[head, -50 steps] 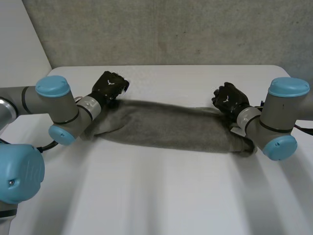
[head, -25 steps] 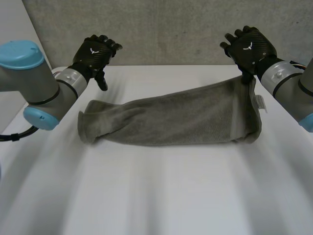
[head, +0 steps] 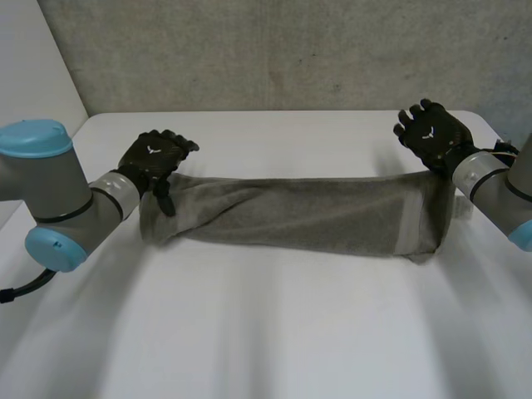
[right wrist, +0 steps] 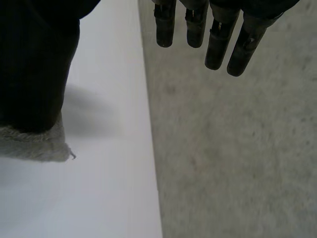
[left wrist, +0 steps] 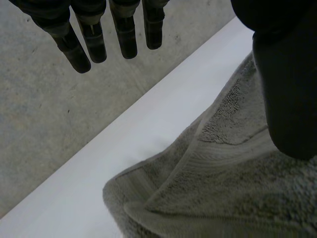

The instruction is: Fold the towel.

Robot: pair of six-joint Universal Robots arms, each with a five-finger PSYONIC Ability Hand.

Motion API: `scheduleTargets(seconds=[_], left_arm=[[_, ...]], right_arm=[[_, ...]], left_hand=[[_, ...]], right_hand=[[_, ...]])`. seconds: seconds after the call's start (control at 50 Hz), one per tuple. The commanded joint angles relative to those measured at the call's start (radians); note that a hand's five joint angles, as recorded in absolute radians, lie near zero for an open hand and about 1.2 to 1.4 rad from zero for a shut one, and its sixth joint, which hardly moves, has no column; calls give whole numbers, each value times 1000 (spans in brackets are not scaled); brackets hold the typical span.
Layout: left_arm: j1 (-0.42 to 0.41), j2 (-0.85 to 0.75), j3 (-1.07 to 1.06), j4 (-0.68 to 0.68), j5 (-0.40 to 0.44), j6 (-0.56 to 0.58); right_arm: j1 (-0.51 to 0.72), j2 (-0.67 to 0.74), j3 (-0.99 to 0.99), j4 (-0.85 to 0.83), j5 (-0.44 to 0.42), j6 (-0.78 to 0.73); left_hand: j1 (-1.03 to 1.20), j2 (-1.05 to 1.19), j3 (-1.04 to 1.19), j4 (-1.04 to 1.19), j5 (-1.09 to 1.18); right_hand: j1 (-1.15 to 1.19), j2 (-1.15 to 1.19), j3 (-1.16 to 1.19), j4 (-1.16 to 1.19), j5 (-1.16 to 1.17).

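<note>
Head view: grey towel (head: 291,218) lies as a long folded band across the table (head: 266,332), left hand (head: 154,158) and right hand (head: 431,137) unclenched at its left and right ends; lengthwise fold looks laid, next calls for gripping one end to double it over.

Nubby grey terry-cloth towel (head: 299,218) on smooth matt white table (head: 274,332).

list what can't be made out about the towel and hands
- Head view: how many layers the towel has; its top layer hides the rest.
- Right wrist view: whether the right hand presses the towel's corner; its thumb covers the contact.
- Left wrist view: most of the towel, cut off by the edge or behind the thumb of the left hand.
</note>
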Motion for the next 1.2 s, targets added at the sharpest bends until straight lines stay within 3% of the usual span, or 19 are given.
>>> scheduleTargets(seconds=[0.02,0.12,0.22,0.32,0.38,0.42,0.48,0.56,0.7,0.88,1.04,1.08,1.12,1.2], left_arm=[[12,-10,-2,3,-15,-3],[10,-40,0,7,-51,-1],[9,-59,7,9,-78,2],[9,-100,73,17,-81,34],[9,-123,112,15,-83,71],[9,-177,197,15,-84,177],[10,-230,286,18,-93,280],[9,-269,364,26,-126,336],[1,-277,460,73,-138,281],[-27,-269,440,93,-141,252],[-14,-30,98,15,-113,134],[-11,23,20,15,-86,100],[-4,111,-115,17,-7,57],[4,158,-214,20,52,49]], right_arm=[[-6,15,18,-41,-201,95],[-8,57,0,-38,-173,93],[-17,38,17,-35,-80,109],[3,-63,86,-7,162,153],[12,-92,109,6,207,198],[31,-153,153,37,250,306],[43,-218,220,89,247,387],[78,-267,299,140,241,421],[172,-316,474,155,255,429],[156,-353,537,154,310,457],[150,-358,583,160,324,537],[150,-358,591,152,327,541],[144,-355,598,135,328,544],[126,-345,603,99,336,546]], left_hand=[[-34,-34,-26,-31,-195],[-34,-34,-26,-31,-195],[-34,-34,-26,-31,-195],[10,10,17,13,-151],[45,45,53,49,-116],[66,66,74,69,-95],[66,66,74,69,-95],[63,63,71,66,-98],[60,60,68,63,-101],[60,60,68,63,-101],[63,63,71,66,-98],[63,63,71,66,-98],[63,63,71,66,-98],[66,66,74,69,-95]], right_hand=[[-48,-64,-65,-73,-63],[-48,-64,-65,-73,-63],[-48,-64,-65,-73,-63],[-48,-64,-65,-73,-63],[-48,-64,-65,-73,-63],[-48,-64,-65,-73,-63],[-48,-64,-65,-73,-63],[-48,-64,-65,-73,-63],[-48,-64,-65,-73,-63],[-48,-64,-65,-73,-63],[-29,-45,-46,-54,-44],[-29,-45,-46,-54,-44],[12,-4,-5,-13,-3],[56,40,39,31,41]])
